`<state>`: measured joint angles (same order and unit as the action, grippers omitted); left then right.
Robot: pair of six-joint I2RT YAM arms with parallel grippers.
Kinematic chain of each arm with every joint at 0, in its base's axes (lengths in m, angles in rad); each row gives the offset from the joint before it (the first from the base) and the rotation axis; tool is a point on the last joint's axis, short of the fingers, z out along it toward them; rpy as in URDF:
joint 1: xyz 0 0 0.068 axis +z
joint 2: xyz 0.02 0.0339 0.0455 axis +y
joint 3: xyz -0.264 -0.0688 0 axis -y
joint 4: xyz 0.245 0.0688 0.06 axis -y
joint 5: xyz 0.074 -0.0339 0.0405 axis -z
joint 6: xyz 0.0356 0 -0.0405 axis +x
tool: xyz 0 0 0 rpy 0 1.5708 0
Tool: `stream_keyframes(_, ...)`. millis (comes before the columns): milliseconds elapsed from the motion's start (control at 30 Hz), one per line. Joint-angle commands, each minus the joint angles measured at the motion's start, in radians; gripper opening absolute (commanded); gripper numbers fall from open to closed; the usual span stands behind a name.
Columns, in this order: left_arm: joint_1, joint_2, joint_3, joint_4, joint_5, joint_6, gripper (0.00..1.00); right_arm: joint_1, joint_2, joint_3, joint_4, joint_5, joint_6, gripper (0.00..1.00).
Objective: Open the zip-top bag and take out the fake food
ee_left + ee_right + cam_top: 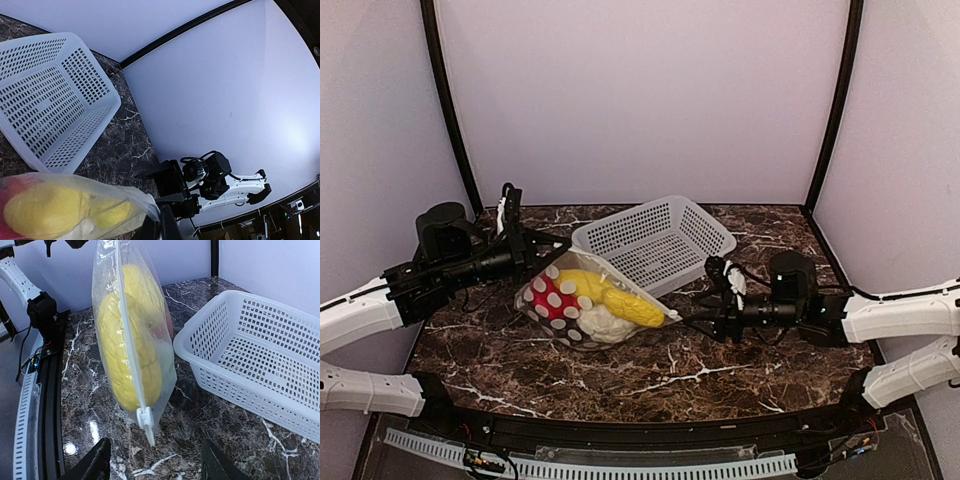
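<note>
The zip-top bag [588, 305] is clear. It hangs slanted over the middle of the table, its lower side clear of the marble. Inside it are fake food pieces: a long yellow one [612, 297], a red one [540, 300] and a pale leafy one [602, 323]. My left gripper [538, 262] is shut on the bag's upper left corner; the bag [75, 210] fills the bottom of the left wrist view. My right gripper [157, 466] is open, its fingers wide apart just short of the white zip slider [145, 419] at the bag's low right corner.
A white perforated basket [655, 240] stands behind the bag, right of centre, and shows empty in the right wrist view [260, 355]. The dark marble table [650, 375] ends at a black front rail. White walls close in the back and sides.
</note>
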<state>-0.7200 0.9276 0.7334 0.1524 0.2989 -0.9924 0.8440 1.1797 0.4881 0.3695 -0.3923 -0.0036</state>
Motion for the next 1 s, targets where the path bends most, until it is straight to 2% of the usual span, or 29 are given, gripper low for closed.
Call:
stream_keyframes(0,0.01,-0.036,-0.012,0.11,0.055,0.018,0.01,0.004,0.071,0.018,0.124,-0.027,-0.015,0.51)
stream_keyframes(267,0.018,-0.048,-0.019,0.108,0.058,0.017,0.01,0.004,0.138,0.027,0.158,-0.058,-0.022,0.38)
stream_keyframes(500,0.019,-0.049,-0.023,0.109,0.058,0.015,0.01,0.01,0.173,0.054,0.14,-0.084,-0.029,0.23)
stream_keyframes(667,0.019,-0.048,-0.023,0.112,0.06,0.017,0.01,0.02,0.199,0.07,0.126,-0.088,-0.037,0.17)
stream_keyframes(967,0.021,-0.042,-0.026,0.131,0.074,0.011,0.01,0.029,0.228,0.071,0.134,-0.064,-0.055,0.22)
